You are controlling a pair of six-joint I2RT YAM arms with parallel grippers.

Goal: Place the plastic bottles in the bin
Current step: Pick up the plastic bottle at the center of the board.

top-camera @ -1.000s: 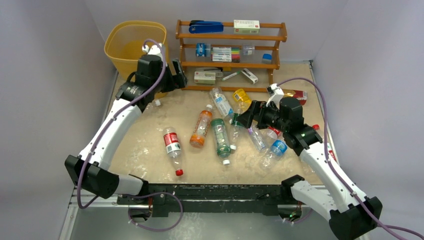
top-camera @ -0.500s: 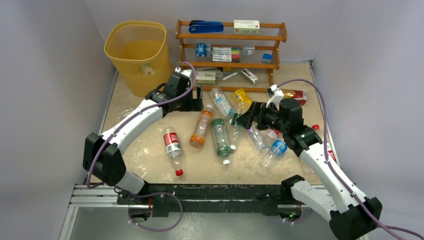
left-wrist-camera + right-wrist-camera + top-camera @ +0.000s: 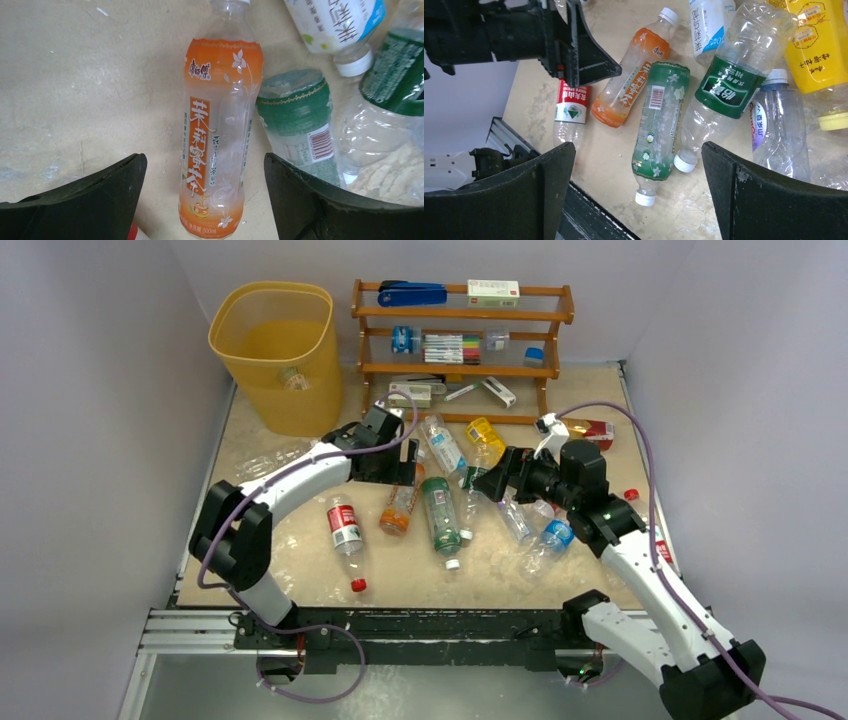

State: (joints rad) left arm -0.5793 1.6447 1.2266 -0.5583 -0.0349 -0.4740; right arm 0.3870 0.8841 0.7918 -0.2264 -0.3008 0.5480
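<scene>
1. The bin (image 3: 300,412) stands at the upper left of the top view, well apart from both grippers.
2. My left gripper (image 3: 400,468) hangs mid-frame, fingers spread, directly over the orange bottle (image 3: 400,504). On the left wrist view that bottle (image 3: 217,145) lies lengthwise between the fingers, with bare table on its left side.
3. My right gripper (image 3: 636,150), jaws wide and holding nothing, hovers right of centre over the heap of bottles.
4. The green-label bottle (image 3: 661,117) lies just beside the orange one.
5. The right wrist view shows me the red-label bottle (image 3: 571,107) in part, and the yellow bottle (image 3: 819,45) at upper right.
</scene>
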